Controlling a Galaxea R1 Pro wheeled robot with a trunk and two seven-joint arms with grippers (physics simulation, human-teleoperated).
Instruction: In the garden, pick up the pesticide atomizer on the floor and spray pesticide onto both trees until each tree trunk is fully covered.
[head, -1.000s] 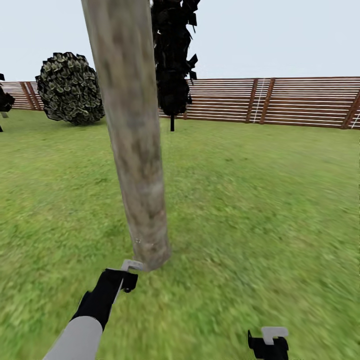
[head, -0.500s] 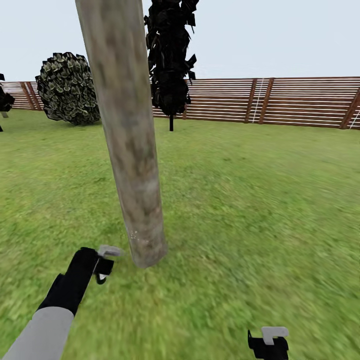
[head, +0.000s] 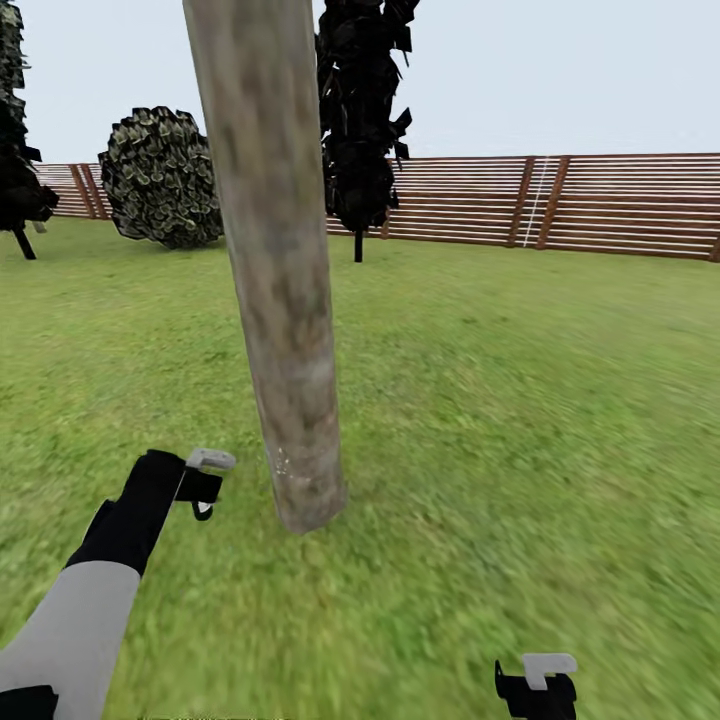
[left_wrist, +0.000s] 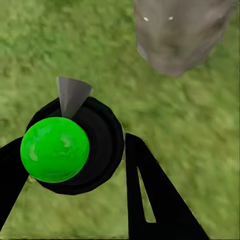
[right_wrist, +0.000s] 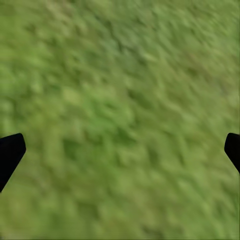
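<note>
Gripping the pesticide atomizer (left_wrist: 70, 145), a black round body with a bright green ball top and grey cone nozzle, the left gripper (left_wrist: 75, 165) has its dark fingers closed around it, low over the green grass lawn (head: 520, 400). Just beside stands the thick, pale grey-brown mottled tree trunk (head: 285, 300). Spraying looks underway; next, aim the nozzle squarely at the bark. The right gripper (right_wrist: 120, 150) hangs spread wide, empty.
</note>
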